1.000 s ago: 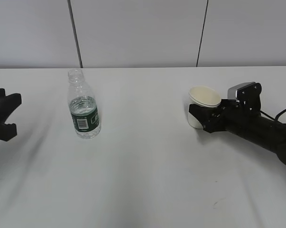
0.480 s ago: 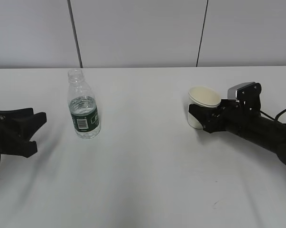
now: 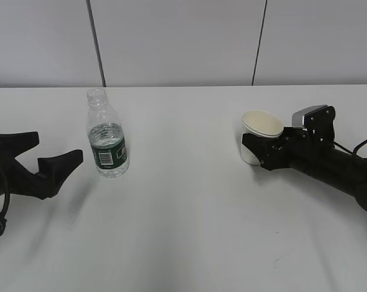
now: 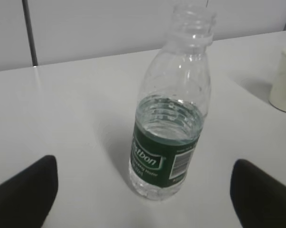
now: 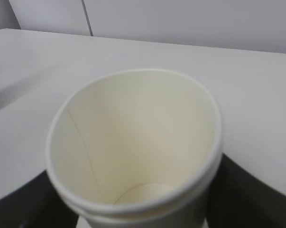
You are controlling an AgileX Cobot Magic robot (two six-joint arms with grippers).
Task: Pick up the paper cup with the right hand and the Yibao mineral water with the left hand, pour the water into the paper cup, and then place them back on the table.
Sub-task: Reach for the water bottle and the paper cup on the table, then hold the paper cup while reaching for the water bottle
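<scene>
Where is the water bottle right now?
In the exterior view the Yibao mineral water stands upright on the left of the table, just ahead of the left hand, its jaws open, far from the paper cup.

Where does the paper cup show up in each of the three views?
Exterior view: paper cup right of centre, between the right gripper's fingers.
Left wrist view: cup cut by the right edge.
Right wrist view: cup fills the centre.
Shared landmark: the dark vertical wall seam.
</scene>
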